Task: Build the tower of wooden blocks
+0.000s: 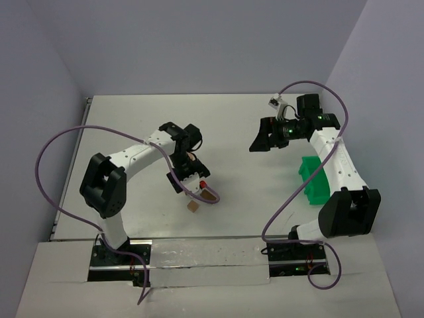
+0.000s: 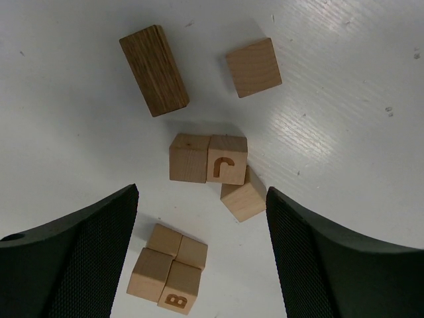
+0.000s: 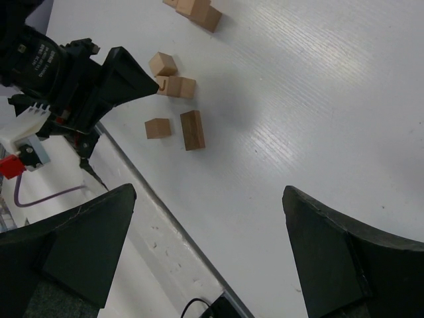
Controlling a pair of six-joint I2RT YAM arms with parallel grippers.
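Several small light-brown wooden blocks lie loose on the white table below my left gripper (image 2: 202, 255), which is open and empty above them. A two-by-two group with a letter B block (image 2: 169, 270) sits between its fingers (image 2: 79, 258). A row of two cubes, one marked J (image 2: 227, 159), touches a tilted cube (image 2: 244, 199). Farther off lie a darker long block (image 2: 154, 70) and a single cube (image 2: 253, 67). In the top view only two blocks (image 1: 193, 206) show under the left gripper (image 1: 182, 185). My right gripper (image 1: 262, 142) is open and empty, held high; its view shows the blocks (image 3: 175, 86) far off.
A green plastic bin (image 1: 315, 179) stands at the right beside the right arm. The table's front edge (image 3: 165, 218) runs through the right wrist view. Purple cables loop from both arms.
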